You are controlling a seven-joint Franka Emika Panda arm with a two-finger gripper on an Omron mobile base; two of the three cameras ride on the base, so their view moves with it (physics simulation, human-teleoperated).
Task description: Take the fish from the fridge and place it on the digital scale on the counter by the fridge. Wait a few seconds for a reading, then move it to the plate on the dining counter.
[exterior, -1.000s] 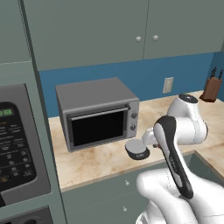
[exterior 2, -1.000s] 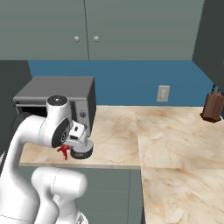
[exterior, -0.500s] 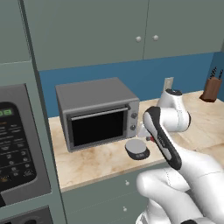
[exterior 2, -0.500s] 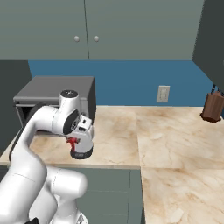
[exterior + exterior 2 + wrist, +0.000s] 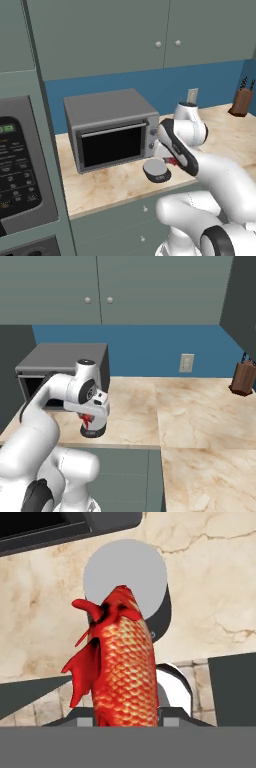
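Slender orange-red scaled fish (image 5: 122, 662), fins flared to one side, hangs over the small round dark grey digital scale with lighter top (image 5: 125, 574) on the beige marbled stone counter (image 5: 210, 577). Gripper (image 5: 125, 719) fingers clamped on the fish's near end.

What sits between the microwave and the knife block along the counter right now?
The digital scale stands just in front of the microwave, under the gripper holding the fish. Beyond, the counter is bare up to the knife block, per both base views.

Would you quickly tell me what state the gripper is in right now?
Gripper: shut on the fish, held above the digital scale.
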